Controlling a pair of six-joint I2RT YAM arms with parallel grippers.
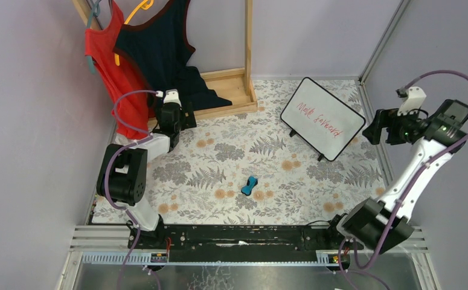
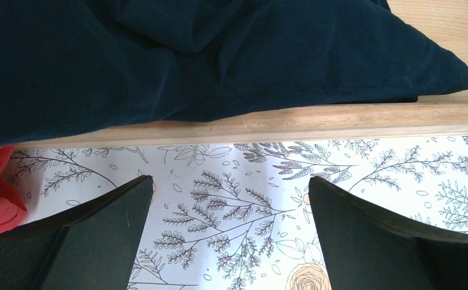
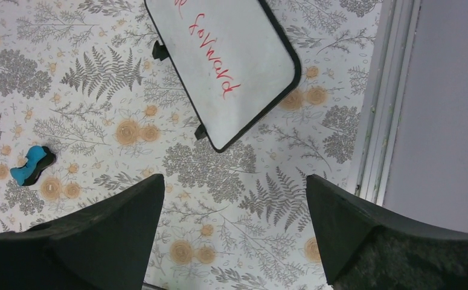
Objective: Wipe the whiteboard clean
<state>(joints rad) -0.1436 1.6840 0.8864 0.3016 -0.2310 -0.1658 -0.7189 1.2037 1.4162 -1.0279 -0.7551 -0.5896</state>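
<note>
The right gripper (image 3: 234,188) is hovering wide open and empty near the wall rail (image 3: 376,121), with the whiteboard (image 3: 231,60), bearing red writing, lying just ahead on the floral mat (image 3: 68,78). The left gripper (image 2: 231,187) is gaping wide, empty, beside the wooden rack base (image 2: 316,118).

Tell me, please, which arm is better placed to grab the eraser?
Right, probably: the right end effector is open, viewing both eraser and whiteboard; the left end effector faces the dark garment.
</note>
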